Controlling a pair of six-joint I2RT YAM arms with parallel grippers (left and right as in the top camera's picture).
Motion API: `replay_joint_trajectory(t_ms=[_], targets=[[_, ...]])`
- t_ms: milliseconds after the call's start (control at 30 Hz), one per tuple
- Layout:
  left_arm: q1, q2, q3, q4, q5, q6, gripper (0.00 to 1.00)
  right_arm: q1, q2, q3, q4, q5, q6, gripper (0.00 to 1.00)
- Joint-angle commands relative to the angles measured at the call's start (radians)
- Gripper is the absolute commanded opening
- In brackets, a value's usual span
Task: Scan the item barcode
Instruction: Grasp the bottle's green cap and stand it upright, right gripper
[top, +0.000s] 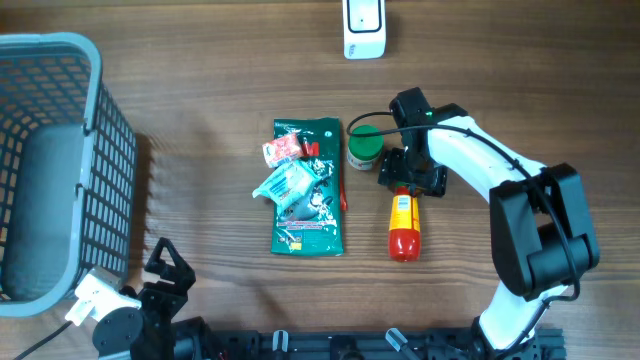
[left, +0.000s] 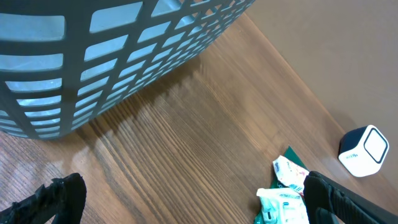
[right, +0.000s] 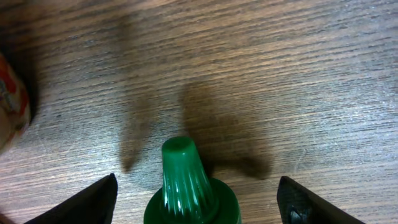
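Brown wood-grain table (top: 200, 80) fills every view, grain running side to side seen from overhead. Matte surface, even light; soft dark shadows under whatever stands on it.

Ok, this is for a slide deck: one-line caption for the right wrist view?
Open right gripper straddling the green ribbed conical bottle cap over a brown wood-grain table.
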Motion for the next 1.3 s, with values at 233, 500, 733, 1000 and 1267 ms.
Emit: replay_joint_trajectory(t_ms=[233, 500, 733, 1000, 1267], targets=[[0.002, -0.003, -0.003, 0.000, -0.013, -0.006, 1.00, -0.008, -0.005, 0.027, -0.043, -0.011, 0.030, 0.93], [0.002, -0.003, -0.003, 0.000, -0.013, -0.006, 1.00, -0.008, -0.154, 0.037, -0.045, -0.011, 0.029, 1.00], [0.002, -0.003, -0.003, 0.000, -0.013, -0.006, 1.00, -0.008, -0.254, 0.037, -0.040, -0.011, 0.027, 1.00], [0.002, -0.003, -0.003, 0.000, -0.013, -0.006, 1.00, -0.008, -0.253, 0.037, -0.022, 0.098, -0.002, 1.00], [0.002, -0.003, -0.003, 0.000, -0.013, -0.006, 1.00, -0.008, -0.178, 0.037, -0.008, 0.037, -0.048, 0.99]])
